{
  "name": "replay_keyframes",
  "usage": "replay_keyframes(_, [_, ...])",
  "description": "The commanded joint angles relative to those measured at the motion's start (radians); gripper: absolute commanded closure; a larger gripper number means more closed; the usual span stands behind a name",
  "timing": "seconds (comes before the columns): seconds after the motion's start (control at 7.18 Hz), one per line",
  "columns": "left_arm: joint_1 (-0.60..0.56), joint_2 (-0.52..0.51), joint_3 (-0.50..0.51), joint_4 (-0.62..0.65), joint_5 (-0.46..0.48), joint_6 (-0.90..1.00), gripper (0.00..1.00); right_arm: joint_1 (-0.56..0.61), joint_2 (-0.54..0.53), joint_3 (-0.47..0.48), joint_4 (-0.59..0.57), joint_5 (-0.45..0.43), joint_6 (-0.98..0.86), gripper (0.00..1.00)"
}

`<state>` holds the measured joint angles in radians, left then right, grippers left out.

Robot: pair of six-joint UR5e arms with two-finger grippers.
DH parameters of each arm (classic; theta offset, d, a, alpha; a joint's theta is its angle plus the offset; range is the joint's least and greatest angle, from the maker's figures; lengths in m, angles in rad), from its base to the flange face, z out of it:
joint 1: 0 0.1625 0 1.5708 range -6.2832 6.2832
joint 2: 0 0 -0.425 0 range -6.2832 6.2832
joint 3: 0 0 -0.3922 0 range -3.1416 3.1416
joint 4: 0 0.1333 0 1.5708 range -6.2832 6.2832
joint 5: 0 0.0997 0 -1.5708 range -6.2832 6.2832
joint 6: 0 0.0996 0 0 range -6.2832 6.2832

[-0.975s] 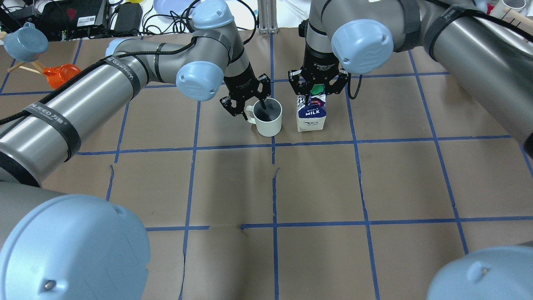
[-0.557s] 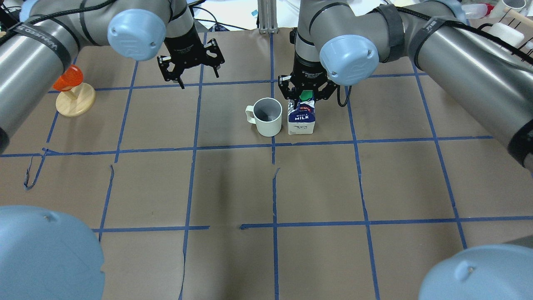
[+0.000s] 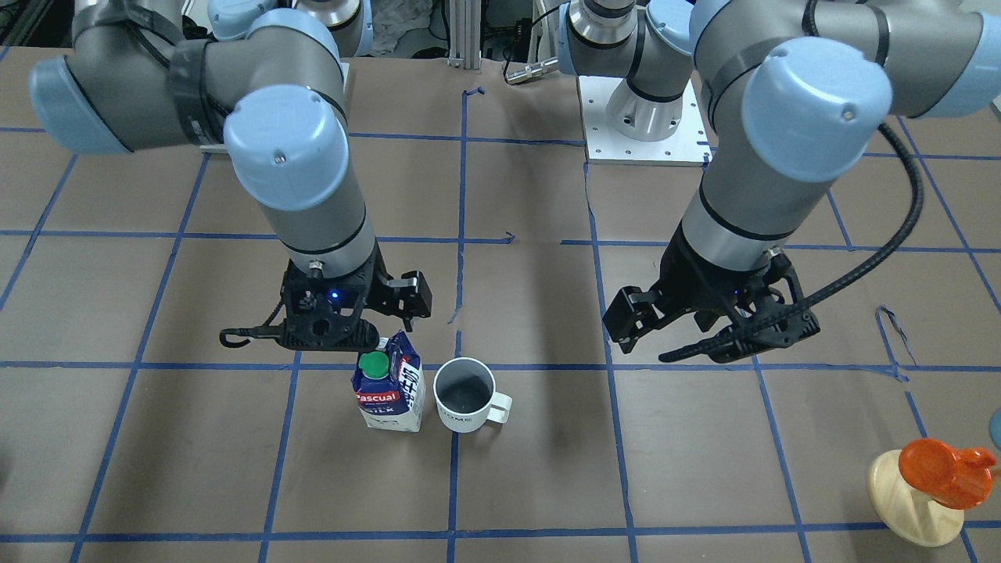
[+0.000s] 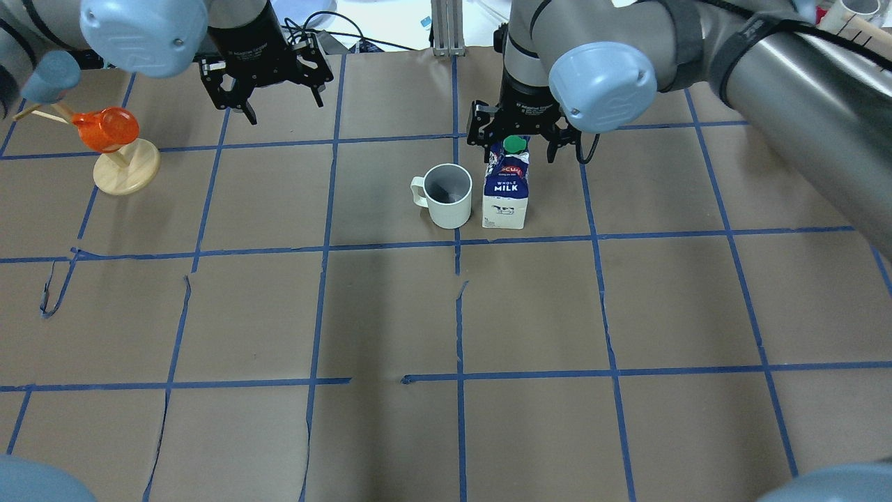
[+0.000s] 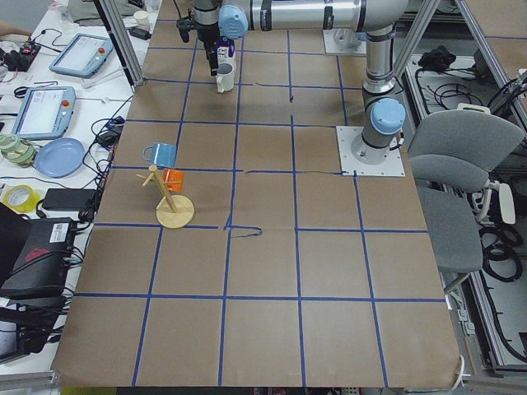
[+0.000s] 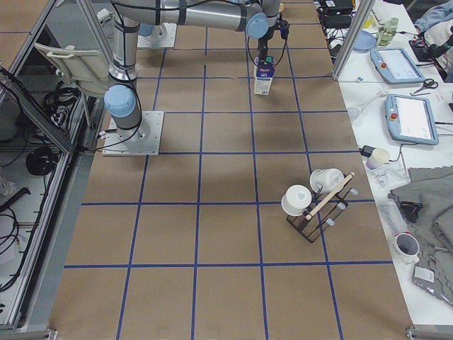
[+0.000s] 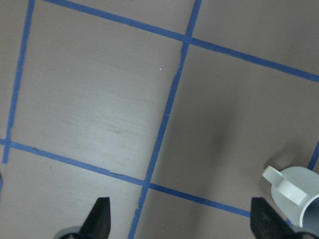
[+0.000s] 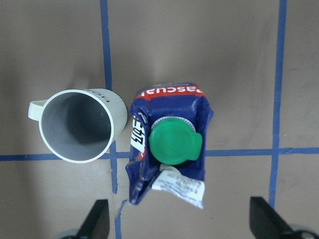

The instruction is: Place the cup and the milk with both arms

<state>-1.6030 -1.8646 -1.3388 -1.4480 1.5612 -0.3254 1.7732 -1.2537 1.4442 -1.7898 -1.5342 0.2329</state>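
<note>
Both sets of jaws wide, empty: right gripper (image 4: pixel 517 137) directly above upright milk (image 4: pixel 504 196); left gripper (image 4: pixel 280 97) well apart from cup (image 4: pixel 448 200), toward worktop's (image 4: pixel 529 307) far-left corner.

cup (image 4: pixel 448 199): white mug, dark grey inside, upright, handle pointing away from milk | milk (image 4: pixel 505 192): blue-white carton, green cap, upright, just beside cup, narrow gap | both mid-width, nearer table (image 4: pixel 390 307) far edge

You can read "WHOLE MILK" on the blue-and-white gable-top milk carton (image 4: pixel 504 195), upper centre of the overhead view. In the front-facing view, lower centre, the same carton reads "Pascual", white on red.
</note>
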Motion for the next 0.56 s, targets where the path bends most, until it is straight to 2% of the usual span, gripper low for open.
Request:
replay_keyframes(0.0, [0.073,0.06,-0.029,-0.011,-0.039,0.079,0.0,-0.053,-0.139,0.007,0.059,-0.05,-0.117,0.0])
replay_keyframes(0.14, [0.08,0.099,-0.077,-0.011,-0.036,0.097,0.0,-0.09,-0.209,0.008,0.187,-0.053,-0.179,0.0])
replay_keyframes(0.42, [0.08,0.192,-0.159,-0.006,-0.012,0.098,0.0,-0.127,-0.3,0.054,0.25,-0.053,-0.228,0.0])
